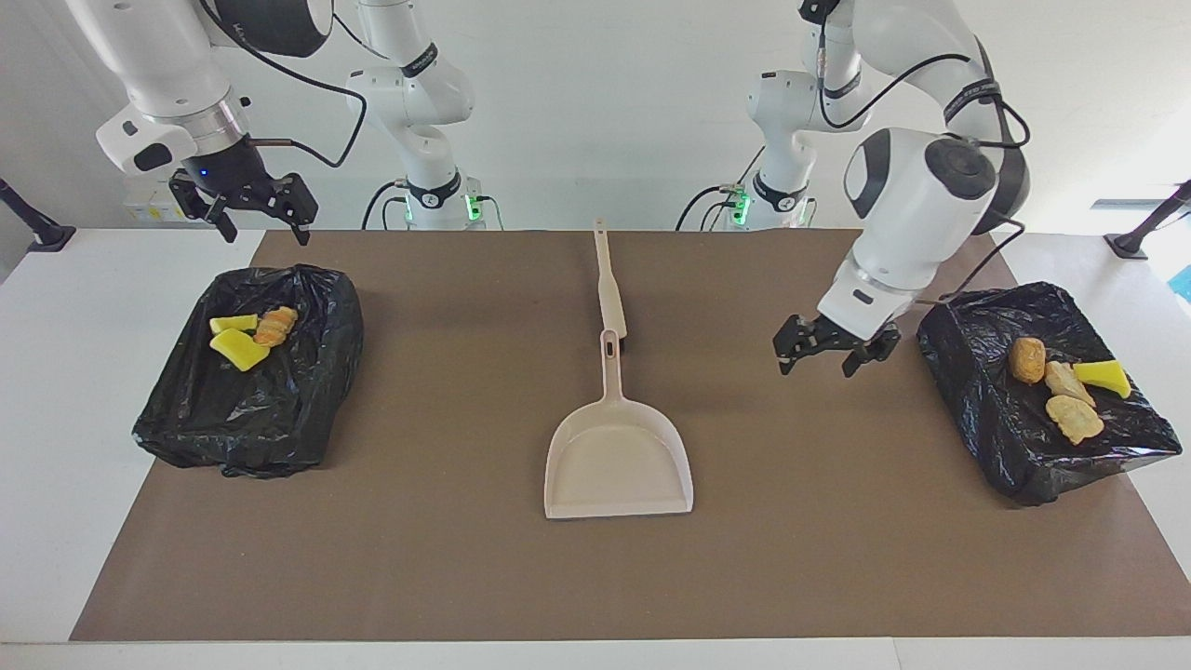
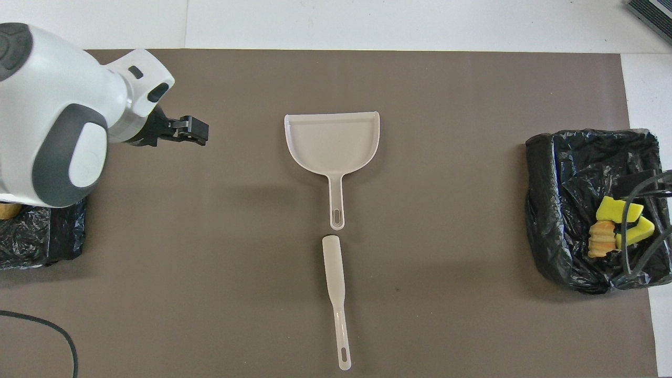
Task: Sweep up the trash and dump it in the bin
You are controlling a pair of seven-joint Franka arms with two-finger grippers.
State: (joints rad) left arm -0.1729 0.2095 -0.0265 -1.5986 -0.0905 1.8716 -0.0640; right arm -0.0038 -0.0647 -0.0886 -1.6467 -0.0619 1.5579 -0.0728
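The left gripper point(image 1: 826, 349) hangs with fingers spread and empty over the brown mat point(image 1: 465, 558), between the beige plastic dustpan point(image 1: 619, 465) and the black-bagged bin point(image 1: 968, 409) at the left arm's end, wrist bent down from a raised elbow. The right gripper point(image 1: 251, 209), likewise spread and empty, waits above the other black-lined bin point(image 1: 186, 419), at 12 o'clock of it in the facing view. All seven trash bits point(image 1: 1061, 381) lie in the two bins, dustpan and slim beige sweeper point(image 1: 609, 288) sit end to end at mid-mat; judged complete, only retreat remains.

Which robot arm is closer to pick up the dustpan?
Left. The left gripper hangs open over the mat near the dustpan; the right gripper waits open by the bin at its end.
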